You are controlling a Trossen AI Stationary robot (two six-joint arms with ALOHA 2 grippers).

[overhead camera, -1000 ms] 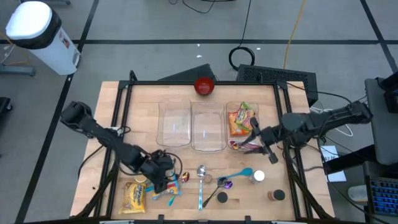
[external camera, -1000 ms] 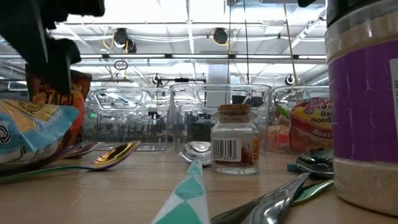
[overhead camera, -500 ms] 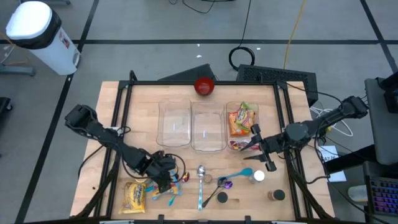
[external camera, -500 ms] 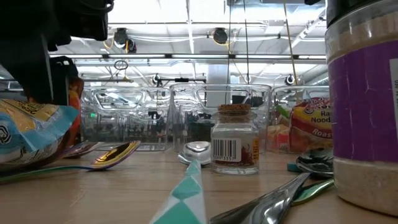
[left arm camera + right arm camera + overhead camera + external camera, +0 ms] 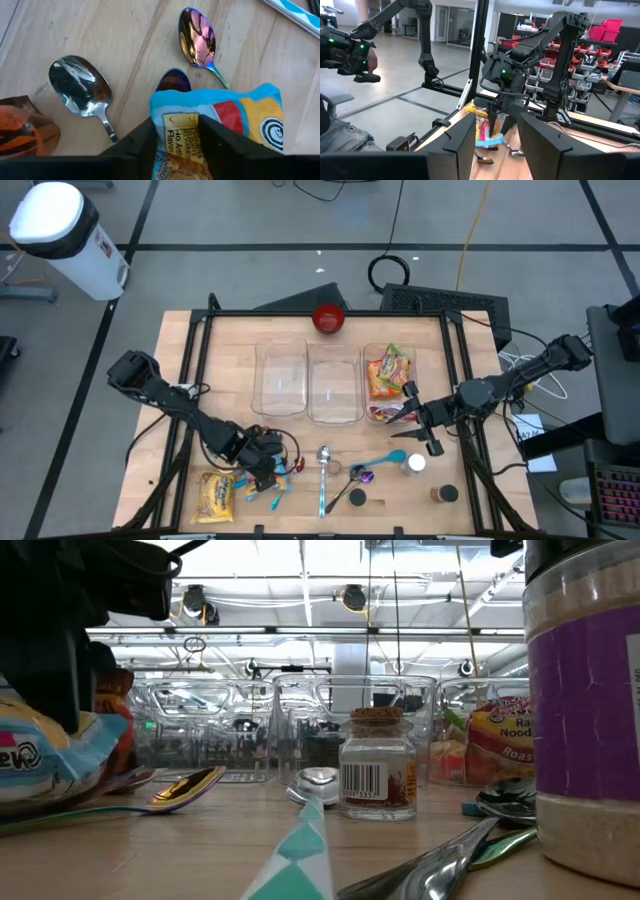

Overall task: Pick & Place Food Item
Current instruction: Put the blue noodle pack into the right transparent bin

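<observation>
Left wrist view | left claw (image 5: 176,135) closing on snack packet (image 5: 220,125) | long axis along fingers

We see a blue-and-yellow snack packet (image 5: 215,130) between the left gripper's (image 5: 176,131) closing fingers (image 5: 145,142), its printed face up and crumpled end beyond the fingertips.

Left tool (image 5: 176,137) now closing on snack bag (image 5: 220,130)
</observation>
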